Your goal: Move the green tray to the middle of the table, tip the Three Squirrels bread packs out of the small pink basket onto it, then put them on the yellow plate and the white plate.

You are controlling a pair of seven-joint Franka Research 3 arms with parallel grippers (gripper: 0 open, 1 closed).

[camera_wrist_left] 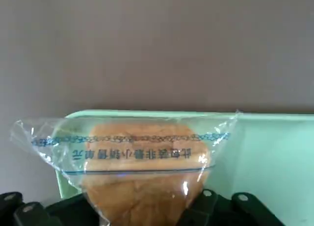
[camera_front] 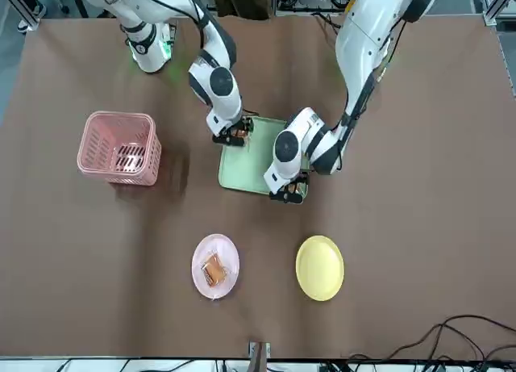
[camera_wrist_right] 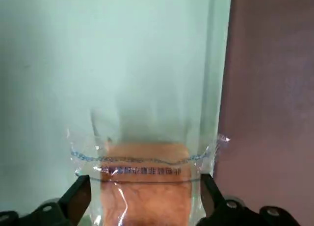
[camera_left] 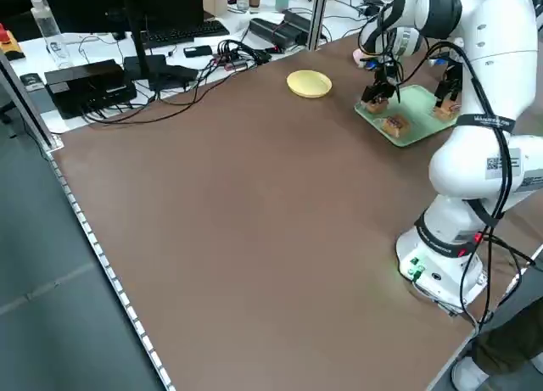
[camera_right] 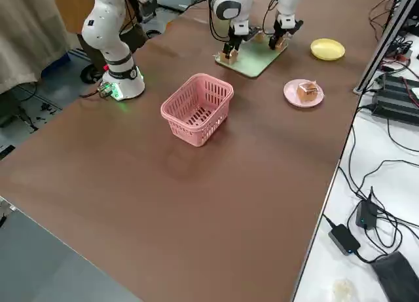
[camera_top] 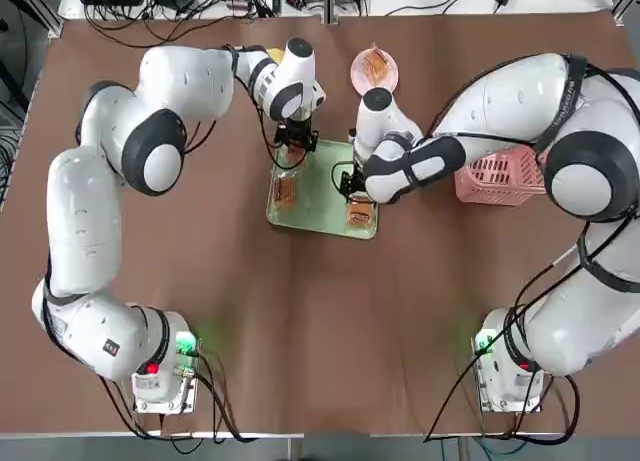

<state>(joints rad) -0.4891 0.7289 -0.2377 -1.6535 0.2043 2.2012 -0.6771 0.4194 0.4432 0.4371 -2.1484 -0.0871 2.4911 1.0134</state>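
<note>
The green tray (camera_top: 325, 181) lies mid-table. At its far left corner my left gripper (camera_top: 296, 143) is shut on a bread pack (camera_wrist_left: 142, 172) whose wrapper sticks out past the tray rim. My right gripper (camera_top: 352, 188) stands open at the tray's near right corner, its fingers either side of a second pack (camera_wrist_right: 145, 187). A third pack (camera_top: 285, 189) lies on the tray's left side. Another pack (camera_front: 214, 269) sits on the white plate (camera_front: 230, 285). The yellow plate (camera_front: 320, 267) holds nothing. The pink basket (camera_front: 119, 146) stands upright with nothing showing in it.
Both plates sit side by side beyond the tray, on the far side from the arms' bases. The basket is to the right of the tray, under the right arm's elbow (camera_top: 590, 171). Cables and electronics (camera_left: 110, 77) lie off the table's far edge.
</note>
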